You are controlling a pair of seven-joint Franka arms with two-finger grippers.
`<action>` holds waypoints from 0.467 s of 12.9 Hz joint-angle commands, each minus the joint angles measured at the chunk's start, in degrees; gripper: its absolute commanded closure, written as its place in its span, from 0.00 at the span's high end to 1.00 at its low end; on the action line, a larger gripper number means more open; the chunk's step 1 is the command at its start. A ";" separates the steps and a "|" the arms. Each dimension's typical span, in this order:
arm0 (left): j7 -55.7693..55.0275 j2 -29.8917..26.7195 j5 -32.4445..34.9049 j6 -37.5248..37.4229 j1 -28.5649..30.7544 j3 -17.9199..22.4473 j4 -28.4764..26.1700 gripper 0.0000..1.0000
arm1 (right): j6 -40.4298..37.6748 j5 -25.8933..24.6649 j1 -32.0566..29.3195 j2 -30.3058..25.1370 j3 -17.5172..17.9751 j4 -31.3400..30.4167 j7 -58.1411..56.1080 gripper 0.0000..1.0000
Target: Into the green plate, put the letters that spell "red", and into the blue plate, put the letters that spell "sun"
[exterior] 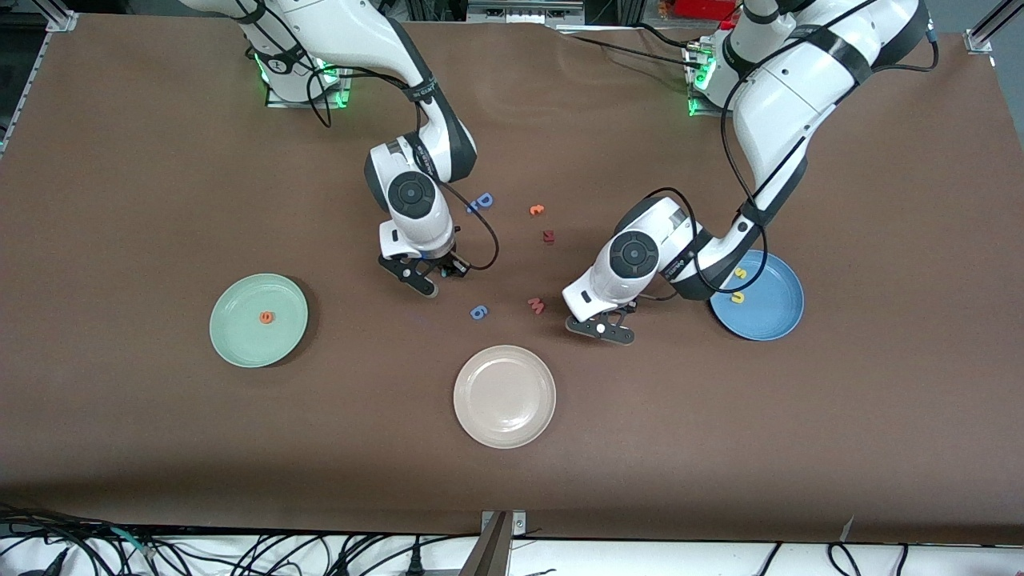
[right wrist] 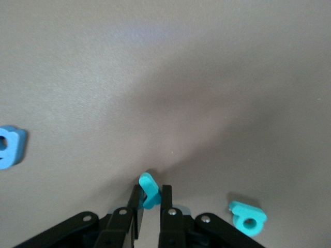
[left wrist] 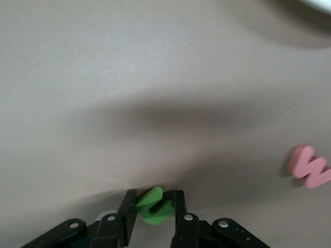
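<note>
Two grips on: my left gripper (left wrist: 154,206) pinches the green "n" (left wrist: 153,205) at the table between the beige plate (exterior: 505,396) and the blue plate (exterior: 774,312); my right gripper (right wrist: 149,199) clamps the thin teal "r" (right wrist: 149,190), with the teal "d" (right wrist: 248,218) just beside it. I judge both light, soft foam, best gripped across flat faces. Green plate (exterior: 240,336) holds the orange "e" (exterior: 266,318).

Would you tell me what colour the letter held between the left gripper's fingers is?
Green: the letter in the left gripper shows best in the left wrist view.
</note>
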 commanded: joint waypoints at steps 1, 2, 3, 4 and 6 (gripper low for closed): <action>2.24 -7.52 -1.34 -9.79 0.68 0.11 0.05 0.19 | -9.93 0.11 -3.42 0.71 -0.13 7.37 -4.83 0.09; 5.04 -8.85 -2.65 -11.83 1.73 0.02 0.05 0.20 | -12.74 0.03 -4.92 0.45 -0.31 8.69 -7.20 0.09; 8.81 -9.99 -4.31 -13.41 3.05 0.11 -0.04 0.20 | -15.12 -0.32 -6.06 0.36 -0.49 9.84 -9.75 0.09; 12.33 -10.53 -4.59 -14.73 4.80 0.11 -0.04 0.20 | -16.97 -1.11 -6.42 0.27 -1.71 10.28 -12.39 0.09; 20.14 -11.41 -4.51 -17.90 8.32 0.20 -0.13 0.20 | -19.53 -3.13 -6.51 0.19 -5.74 10.38 -20.54 0.09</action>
